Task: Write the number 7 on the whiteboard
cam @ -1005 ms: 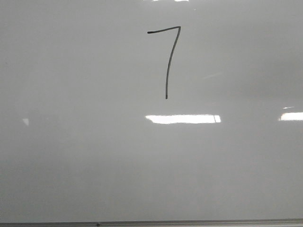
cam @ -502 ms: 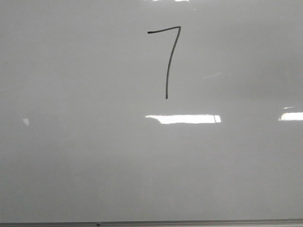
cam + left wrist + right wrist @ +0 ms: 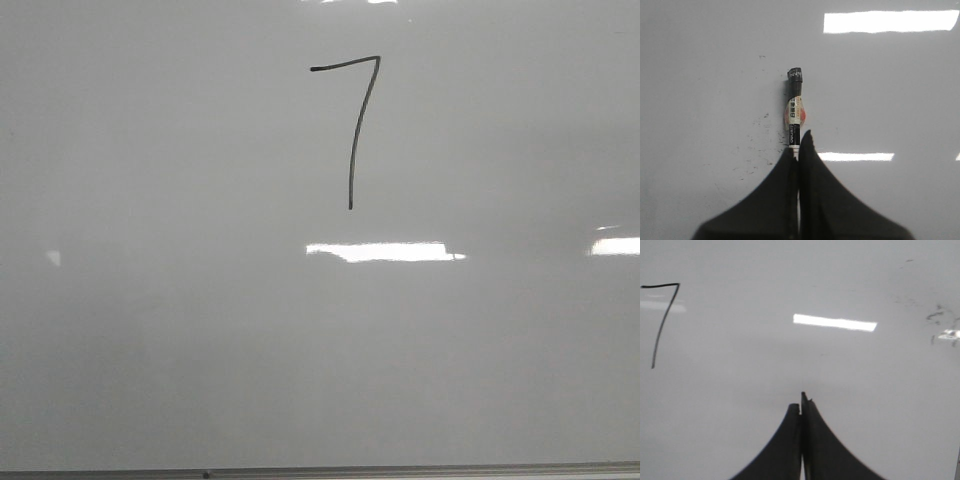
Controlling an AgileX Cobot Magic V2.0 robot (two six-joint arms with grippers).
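Thin black number 7 (image 3: 352,130) — upright, on glossy whiteboard (image 3: 150,330)

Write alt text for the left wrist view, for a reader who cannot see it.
The left gripper, its two dark fingers pressed together, holds nothing; a black marker with a white label is on the whiteboard beyond the fingertips. The glossy pale board shows faint dark smudges beside the marker and bright rectangular light reflections; no written digit appears in this view.
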